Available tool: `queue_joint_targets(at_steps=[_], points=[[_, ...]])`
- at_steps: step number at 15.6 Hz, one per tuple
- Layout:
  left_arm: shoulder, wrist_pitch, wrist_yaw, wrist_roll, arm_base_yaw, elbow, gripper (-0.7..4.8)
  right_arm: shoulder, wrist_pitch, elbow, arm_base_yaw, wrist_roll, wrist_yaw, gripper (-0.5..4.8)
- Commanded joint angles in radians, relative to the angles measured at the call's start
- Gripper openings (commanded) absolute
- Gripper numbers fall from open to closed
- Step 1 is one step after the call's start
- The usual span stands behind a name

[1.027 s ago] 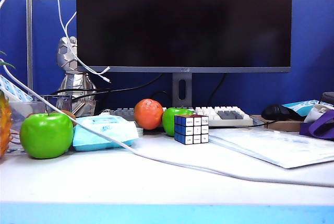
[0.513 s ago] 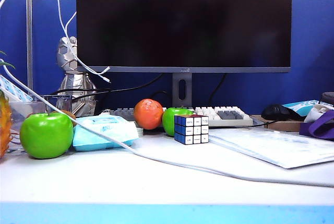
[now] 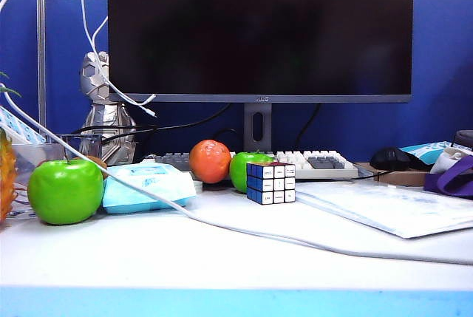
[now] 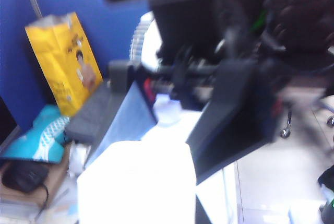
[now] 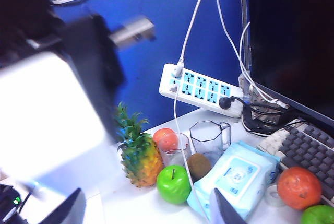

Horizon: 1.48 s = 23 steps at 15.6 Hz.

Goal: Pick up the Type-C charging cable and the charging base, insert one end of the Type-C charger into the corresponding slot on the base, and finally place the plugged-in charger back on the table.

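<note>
The charging base [image 4: 136,182] is a glossy white block that fills the near part of the left wrist view. It hides the fingers around it. In the right wrist view the same charging base [image 5: 49,117] hangs in the air, with my left gripper [image 5: 96,75] shut on it, blurred black behind it. My right gripper [image 5: 148,211] stands open above the table [image 3: 222,258], facing that block, with nothing between its fingers. The slot does not show on any visible face. The Type-C charging cable is out of view. Neither gripper appears in the exterior view.
A thick cord [image 3: 259,236] runs across the desk. Behind it are a green apple [image 3: 65,190], a wipes pack [image 3: 144,184], a puzzle cube [image 3: 270,182], an orange fruit [image 3: 210,160], a keyboard [image 3: 318,162] and a monitor [image 3: 259,29]. A pineapple [image 5: 136,153] and a power strip [image 5: 201,89] sit further left.
</note>
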Motion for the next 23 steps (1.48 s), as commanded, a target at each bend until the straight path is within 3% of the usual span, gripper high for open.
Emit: queue_joint_targets(at_steps=[1,6,10,12,16,19,23], points=[[-0.055,0.056,0.006,-0.103,0.011,0.008,-0.06,-0.004,0.012,0.003,0.002,0.018,0.079,3.08],[-0.138,0.082,-0.030,-0.203,0.022,0.008,-0.06,-0.002,0.023,0.003,0.003,0.031,0.181,3.05],[-0.207,0.084,-0.162,-0.253,0.021,0.008,-0.06,0.025,0.102,0.003,0.071,0.031,0.254,3.05],[-0.261,0.082,-0.357,-0.245,0.021,0.008,-0.06,0.069,0.177,0.003,0.158,0.045,0.335,2.68],[-0.325,0.058,-0.706,-0.205,0.021,0.008,-0.06,0.169,0.320,0.004,0.245,0.055,0.377,2.65],[-0.350,0.051,-0.797,-0.119,0.021,0.008,-0.06,0.265,0.409,0.015,0.292,0.058,0.413,2.65],[-0.364,0.019,-0.917,-0.061,0.021,0.008,-0.06,0.482,0.396,0.237,0.340,0.058,0.473,2.66]])
